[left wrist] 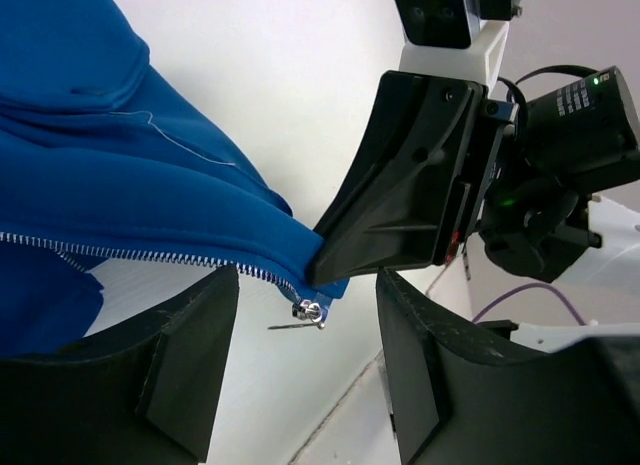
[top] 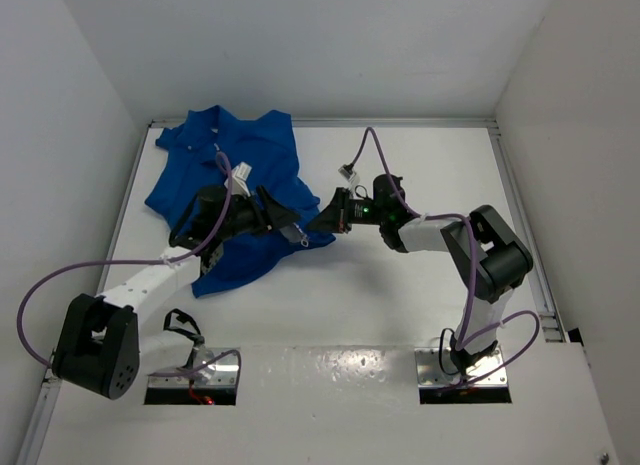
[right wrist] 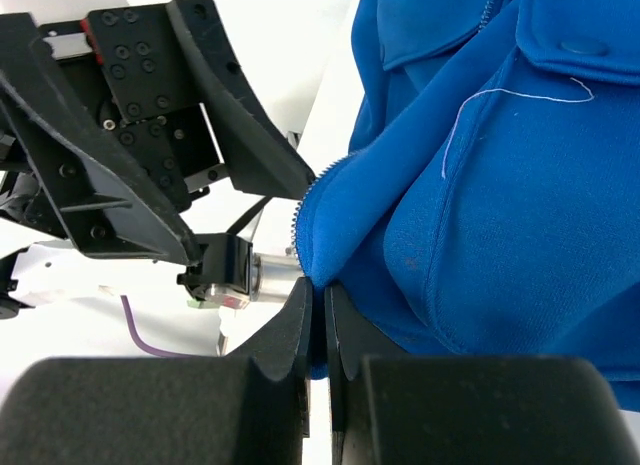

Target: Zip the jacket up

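Note:
The royal-blue jacket (top: 235, 180) lies crumpled at the back left of the white table. My right gripper (top: 318, 223) is shut on the jacket's bottom corner beside the zipper's end; in the right wrist view (right wrist: 320, 295) its jaws pinch a fold of blue fabric (right wrist: 480, 185). My left gripper (top: 285, 227) is open right next to it. In the left wrist view (left wrist: 307, 290) the small silver pull (left wrist: 308, 312) hangs between the open fingers (left wrist: 190, 355), untouched. The pale zipper teeth (left wrist: 130, 250) run left from the pull.
The two grippers face each other, almost touching, over the table's middle. Purple cables with white connectors (top: 243, 173) arch over both arms. A raised rim (top: 520, 215) and white walls bound the table.

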### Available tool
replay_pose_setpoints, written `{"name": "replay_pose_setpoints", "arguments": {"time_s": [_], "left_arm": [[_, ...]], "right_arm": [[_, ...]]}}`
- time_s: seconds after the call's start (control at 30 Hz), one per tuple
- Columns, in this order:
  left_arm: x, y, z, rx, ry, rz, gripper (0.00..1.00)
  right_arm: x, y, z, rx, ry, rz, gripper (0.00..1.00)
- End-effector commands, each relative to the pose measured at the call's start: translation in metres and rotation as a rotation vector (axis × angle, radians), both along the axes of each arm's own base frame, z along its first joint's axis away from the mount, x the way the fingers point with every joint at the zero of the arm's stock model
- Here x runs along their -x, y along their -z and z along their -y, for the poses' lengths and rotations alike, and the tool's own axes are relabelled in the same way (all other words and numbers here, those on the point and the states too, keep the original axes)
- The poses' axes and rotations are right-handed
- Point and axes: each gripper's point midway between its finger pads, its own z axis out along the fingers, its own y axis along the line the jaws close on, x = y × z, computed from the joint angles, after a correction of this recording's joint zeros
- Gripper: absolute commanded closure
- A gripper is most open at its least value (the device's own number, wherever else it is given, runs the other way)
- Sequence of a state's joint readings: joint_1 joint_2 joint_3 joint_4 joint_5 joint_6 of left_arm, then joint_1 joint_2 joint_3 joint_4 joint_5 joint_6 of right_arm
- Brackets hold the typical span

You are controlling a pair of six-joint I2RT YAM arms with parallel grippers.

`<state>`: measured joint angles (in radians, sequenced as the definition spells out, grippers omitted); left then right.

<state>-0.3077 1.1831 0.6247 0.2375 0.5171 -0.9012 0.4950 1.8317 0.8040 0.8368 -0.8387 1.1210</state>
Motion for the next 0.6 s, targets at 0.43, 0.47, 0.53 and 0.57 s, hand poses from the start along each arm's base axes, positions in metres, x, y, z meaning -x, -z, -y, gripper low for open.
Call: {"name": "replay_pose_setpoints", "arguments": {"time_s": [0.43,0.47,0.53,0.57], "left_arm": [[0.004,0.009,0.009,0.077,0.001,-0.129,0.37],[0.006,0.013,0.009,0.082,-0.003,-0.146,0.40],[0.010,0.018,0.009,0.086,0.004,-0.175,0.42],[0.010,0.018,0.009,0.086,0.004,-0.175,0.44]], "right_arm": [[-0.005,-0.038,-0.004,-0.077,-0.007,0.134,1.00],[-0.007,-0.038,-0.002,-0.076,-0.002,0.138,1.00],[-0.008,-0.040,-0.003,-0.078,-0.002,0.140,1.00],[-0.006,-0.040,-0.003,-0.079,-0.005,0.133,1.00]]}}
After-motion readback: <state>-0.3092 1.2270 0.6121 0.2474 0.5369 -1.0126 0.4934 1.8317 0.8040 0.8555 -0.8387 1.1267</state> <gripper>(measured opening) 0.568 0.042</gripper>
